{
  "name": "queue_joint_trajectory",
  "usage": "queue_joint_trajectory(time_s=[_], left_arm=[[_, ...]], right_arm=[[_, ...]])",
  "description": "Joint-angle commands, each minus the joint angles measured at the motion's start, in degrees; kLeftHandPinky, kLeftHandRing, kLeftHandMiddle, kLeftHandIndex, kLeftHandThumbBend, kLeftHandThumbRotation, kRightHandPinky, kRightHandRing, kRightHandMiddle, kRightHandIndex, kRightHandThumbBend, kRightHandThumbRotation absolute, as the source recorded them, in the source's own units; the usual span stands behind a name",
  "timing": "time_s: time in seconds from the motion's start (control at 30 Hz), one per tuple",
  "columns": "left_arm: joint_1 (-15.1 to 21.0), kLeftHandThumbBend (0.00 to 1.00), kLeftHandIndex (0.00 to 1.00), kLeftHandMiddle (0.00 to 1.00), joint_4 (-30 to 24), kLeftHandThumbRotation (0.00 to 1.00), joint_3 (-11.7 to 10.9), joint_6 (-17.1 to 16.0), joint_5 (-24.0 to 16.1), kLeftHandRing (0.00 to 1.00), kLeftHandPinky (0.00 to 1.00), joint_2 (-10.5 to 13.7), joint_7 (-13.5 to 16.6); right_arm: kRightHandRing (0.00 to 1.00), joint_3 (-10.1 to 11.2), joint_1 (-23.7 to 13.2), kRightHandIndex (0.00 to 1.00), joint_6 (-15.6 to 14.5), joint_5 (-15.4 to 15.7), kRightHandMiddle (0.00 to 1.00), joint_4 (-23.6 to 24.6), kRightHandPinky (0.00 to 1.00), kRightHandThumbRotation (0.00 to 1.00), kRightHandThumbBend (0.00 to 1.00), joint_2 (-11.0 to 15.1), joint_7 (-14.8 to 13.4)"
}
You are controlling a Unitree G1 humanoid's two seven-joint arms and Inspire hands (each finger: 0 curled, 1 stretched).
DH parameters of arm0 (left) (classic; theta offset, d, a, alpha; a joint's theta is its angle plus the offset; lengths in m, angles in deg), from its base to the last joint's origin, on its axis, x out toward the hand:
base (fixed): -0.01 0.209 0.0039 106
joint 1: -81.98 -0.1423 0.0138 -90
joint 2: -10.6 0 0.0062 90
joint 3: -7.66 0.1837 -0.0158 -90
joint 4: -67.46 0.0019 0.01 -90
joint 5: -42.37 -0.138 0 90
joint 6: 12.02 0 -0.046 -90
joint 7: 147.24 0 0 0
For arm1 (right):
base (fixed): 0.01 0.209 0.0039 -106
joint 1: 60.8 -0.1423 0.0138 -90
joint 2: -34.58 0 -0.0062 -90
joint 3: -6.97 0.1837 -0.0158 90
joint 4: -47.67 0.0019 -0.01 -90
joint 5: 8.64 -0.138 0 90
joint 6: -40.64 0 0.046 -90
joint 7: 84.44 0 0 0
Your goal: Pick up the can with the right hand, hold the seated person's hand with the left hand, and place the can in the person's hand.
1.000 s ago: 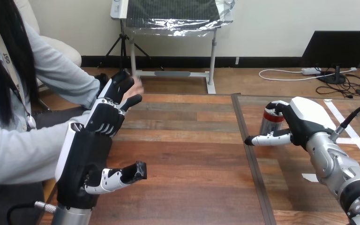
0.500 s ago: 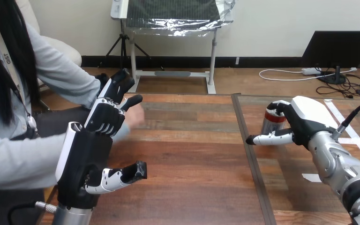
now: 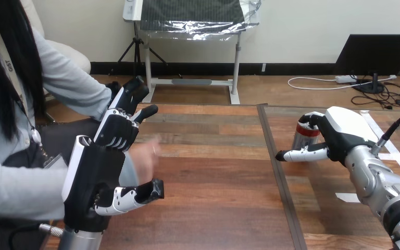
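R hand (image 3: 341,133): fingers curl round can (image 3: 305,137), thumb out; close it pre-lift.
L hand (image 3: 95,174): open, person's hand (image 3: 147,154) beside fingers.

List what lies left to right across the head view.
left hand → table's dark seam → can → right forearm. The person's hand overlaps the left hand and the right hand overlaps the can, so both are left out.

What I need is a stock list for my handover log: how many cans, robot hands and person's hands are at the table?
Can: 1, the can
Robot hands: 2, the left hand and the right hand
Person's hands: 1, the person's hand
Total: 4
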State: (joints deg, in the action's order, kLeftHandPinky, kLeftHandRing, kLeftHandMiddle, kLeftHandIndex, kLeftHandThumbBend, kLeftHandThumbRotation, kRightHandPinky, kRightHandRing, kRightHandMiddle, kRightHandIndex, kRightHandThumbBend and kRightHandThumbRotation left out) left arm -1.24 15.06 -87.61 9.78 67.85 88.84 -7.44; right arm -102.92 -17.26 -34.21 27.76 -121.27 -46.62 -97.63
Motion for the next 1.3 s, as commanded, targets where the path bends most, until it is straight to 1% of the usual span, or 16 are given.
queue_joint_trajectory(time_s=[0.0, 0.23, 0.4, 0.6, 0.8, 1.0, 1.1, 1.2, 1.27], left_arm=[[2.37, 1.00, 0.93, 0.97, -1.67, 0.53, 0.38, -0.30, 0.07, 0.96, 0.86, -0.10, 0.26], [2.50, 1.00, 0.93, 0.97, -1.52, 0.54, 0.25, -0.59, -0.17, 0.96, 0.87, -0.21, 0.60], [2.45, 1.00, 0.92, 0.97, -1.81, 0.53, 0.57, 0.19, 0.68, 0.96, 0.87, -0.15, 0.02], [2.53, 1.00, 0.93, 0.97, -1.56, 0.53, 0.42, 0.01, 0.29, 0.97, 0.88, -0.04, 0.14], [2.66, 1.00, 0.92, 0.97, -1.27, 0.53, 0.32, -0.16, 0.30, 0.96, 0.88, -0.13, 0.16], [2.61, 1.00, 0.93, 0.97, -1.45, 0.53, 0.40, 0.14, 0.24, 0.96, 0.88, -0.04, 0.13], [2.80, 1.00, 0.93, 0.97, -1.10, 0.53, 0.19, -0.43, -0.16, 0.96, 0.88, -0.08, 0.42], [2.87, 1.00, 0.93, 0.97, -1.07, 0.54, 0.22, -0.37, 0.03, 0.96, 0.88, -0.11, 0.30], [2.89, 1.00, 0.93, 0.97, -0.99, 0.54, 0.18, -0.26, 0.04, 0.96, 0.88, -0.13, 0.34]], right_arm=[[0.90, -0.98, -1.94, 0.85, -0.22, 0.54, 0.85, 0.82, 0.91, 0.57, 1.00, 0.51, 0.46], [0.90, -1.03, -1.67, 0.84, 0.05, 0.61, 0.85, 0.83, 0.91, 0.56, 1.00, 0.64, 0.28], [0.90, -1.15, -1.53, 0.84, 0.32, 0.68, 0.85, 0.85, 0.91, 0.55, 1.00, 0.78, 0.31], [0.90, -1.17, -1.54, 0.84, 0.43, 0.60, 0.85, 0.96, 0.91, 0.54, 1.00, 0.84, 0.43], [0.89, -0.59, -1.25, 0.84, 1.24, -0.05, 0.84, 1.04, 0.91, 0.53, 1.00, 0.94, -0.08], [0.89, -0.97, -1.28, 0.84, 1.50, 0.33, 0.84, 1.11, 0.90, 0.53, 1.00, 1.19, -0.33], [0.89, -1.05, -1.29, 0.84, 1.62, 0.42, 0.84, 1.13, 0.90, 0.53, 1.00, 1.27, -0.48], [0.89, -1.15, -1.25, 0.83, 1.94, 0.55, 0.84, 1.17, 0.90, 0.54, 1.00, 1.37, -1.00], [0.89, -1.35, -1.35, 0.83, 1.76, 0.73, 0.84, 1.17, 0.89, 0.54, 1.00, 1.43, -0.83]])
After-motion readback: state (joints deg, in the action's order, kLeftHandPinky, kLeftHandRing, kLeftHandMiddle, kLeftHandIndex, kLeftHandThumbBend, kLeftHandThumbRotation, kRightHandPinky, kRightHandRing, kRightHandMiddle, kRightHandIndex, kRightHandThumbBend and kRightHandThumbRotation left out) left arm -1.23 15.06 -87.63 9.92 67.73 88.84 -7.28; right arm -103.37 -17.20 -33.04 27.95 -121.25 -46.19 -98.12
